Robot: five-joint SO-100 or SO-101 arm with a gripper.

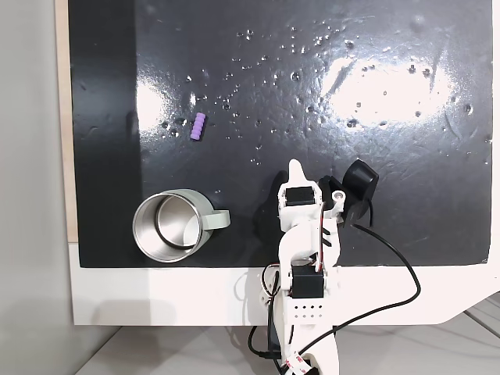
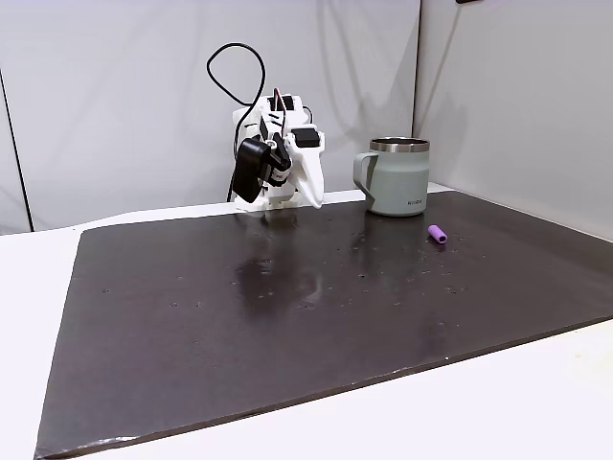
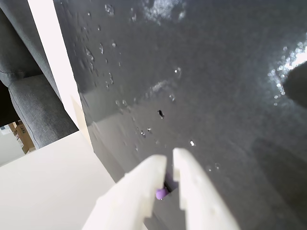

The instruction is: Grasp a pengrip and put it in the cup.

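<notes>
In a fixed view looking down, we saw the pengrip [image 1: 198,126] lying on the black mat [image 1: 391,203] in the upper left of the frame, well apart from the cup [image 1: 167,226], which stood upright at the lower left near the mat's bottom edge, its handle pointing right. The arm [image 1: 301,258] rose from the bottom centre, folded back over its base, with the gripper [image 1: 294,167] pointing up the frame at centre, well clear of both things. In the other fixed view, we found the arm at the upper centre against the wall, the cup just to its right, and the pengrip on the mat right of centre, in front of the cup and slightly right of it. In the wrist view, the 2 white fingers [image 3: 144,191] entered from the bottom edge with only a narrow gap between their tips, so the gripper [image 3: 170,163] was nearly together and clamped on nothing; a small purple spot showed in the gap lower down, too small for us to tell what it was.
</notes>
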